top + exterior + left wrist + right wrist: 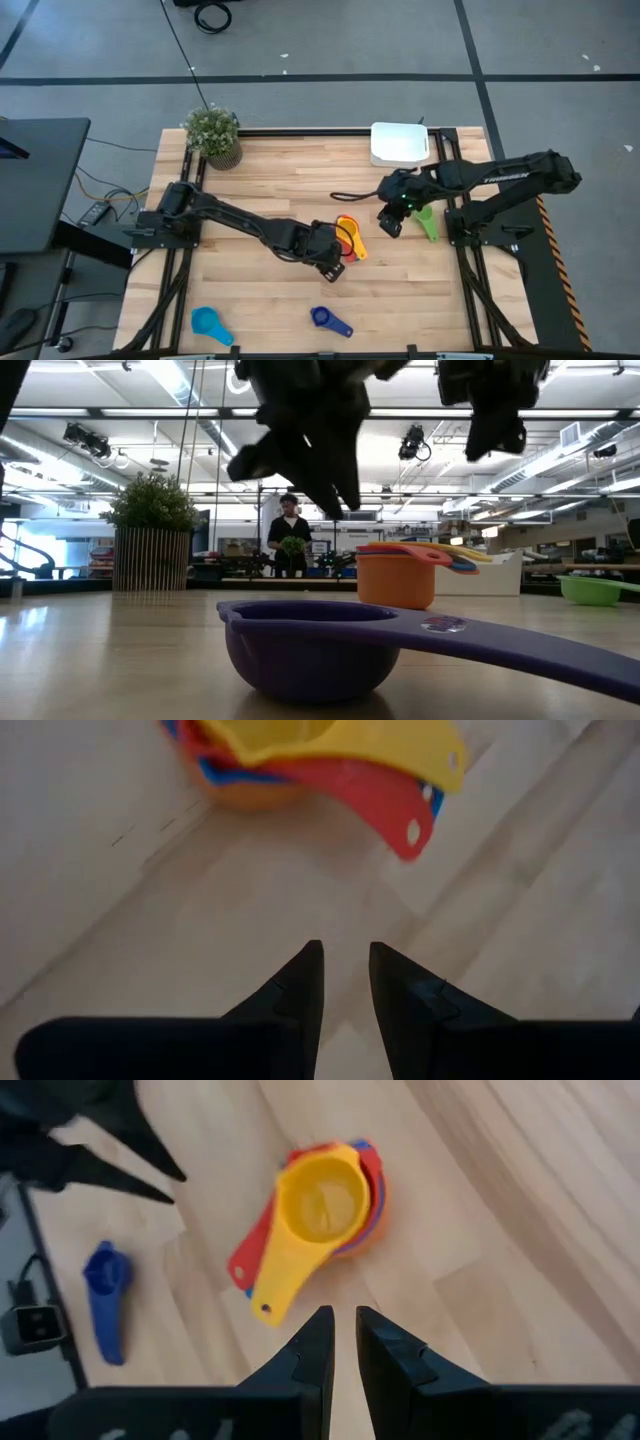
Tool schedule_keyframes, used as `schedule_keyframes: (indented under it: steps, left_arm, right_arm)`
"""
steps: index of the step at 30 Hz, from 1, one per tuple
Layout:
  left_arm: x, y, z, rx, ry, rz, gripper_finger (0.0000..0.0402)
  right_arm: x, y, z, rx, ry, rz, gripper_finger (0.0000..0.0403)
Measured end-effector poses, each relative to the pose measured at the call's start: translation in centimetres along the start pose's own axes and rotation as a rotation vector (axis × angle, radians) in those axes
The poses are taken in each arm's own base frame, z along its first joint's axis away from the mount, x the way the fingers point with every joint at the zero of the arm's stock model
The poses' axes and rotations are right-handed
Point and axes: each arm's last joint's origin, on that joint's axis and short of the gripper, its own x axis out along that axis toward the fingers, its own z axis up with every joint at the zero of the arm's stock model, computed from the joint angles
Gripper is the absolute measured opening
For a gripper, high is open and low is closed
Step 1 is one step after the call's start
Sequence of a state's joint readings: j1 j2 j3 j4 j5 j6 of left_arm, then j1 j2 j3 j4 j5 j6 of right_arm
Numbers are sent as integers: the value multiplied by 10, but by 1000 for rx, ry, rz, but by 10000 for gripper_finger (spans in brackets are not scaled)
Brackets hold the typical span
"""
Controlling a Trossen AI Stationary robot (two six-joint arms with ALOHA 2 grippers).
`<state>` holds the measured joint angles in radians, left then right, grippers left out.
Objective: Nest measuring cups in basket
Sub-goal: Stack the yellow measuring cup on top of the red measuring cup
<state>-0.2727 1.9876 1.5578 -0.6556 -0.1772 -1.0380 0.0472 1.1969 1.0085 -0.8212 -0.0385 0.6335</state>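
white lettering along the right arm point(510, 172), too small to read; no other legible text.

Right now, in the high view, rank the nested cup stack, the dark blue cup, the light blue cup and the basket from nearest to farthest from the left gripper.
From the left gripper:
1. Nested cup stack, just beyond it, mid-table.
2. Dark blue cup, near the front edge.
3. Light blue cup, front left corner.
4. Basket, back edge, on the right arm's side.

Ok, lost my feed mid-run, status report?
Left gripper and right gripper both empty, flanking nested stack. Basket at far edge, holding nothing. Green cup, dark blue cup, light blue cup loose.
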Motion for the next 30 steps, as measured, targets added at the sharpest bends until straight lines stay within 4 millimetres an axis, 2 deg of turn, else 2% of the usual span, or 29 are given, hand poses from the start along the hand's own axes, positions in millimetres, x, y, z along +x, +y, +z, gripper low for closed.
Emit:
schedule_keyframes:
  steps: [5,12,17,20,30]
  left_arm:
    - [21,1,2,-2,-11,5,91]
    - [46,5,-1,-2,10,26,91]
    - [49,6,0,-5,-10,39,91]
    - [50,1,6,-3,-41,-21,91]
    - [62,0,14,-6,-77,-71,91]
  right_arm:
    - [26,-11,-14,47,37,16,52]
    - [48,-24,-31,87,62,1,52]
    - [60,-29,-37,93,39,14,52]
    - [68,-32,-40,94,33,28,52]
    - [93,-32,-41,68,57,31,52]
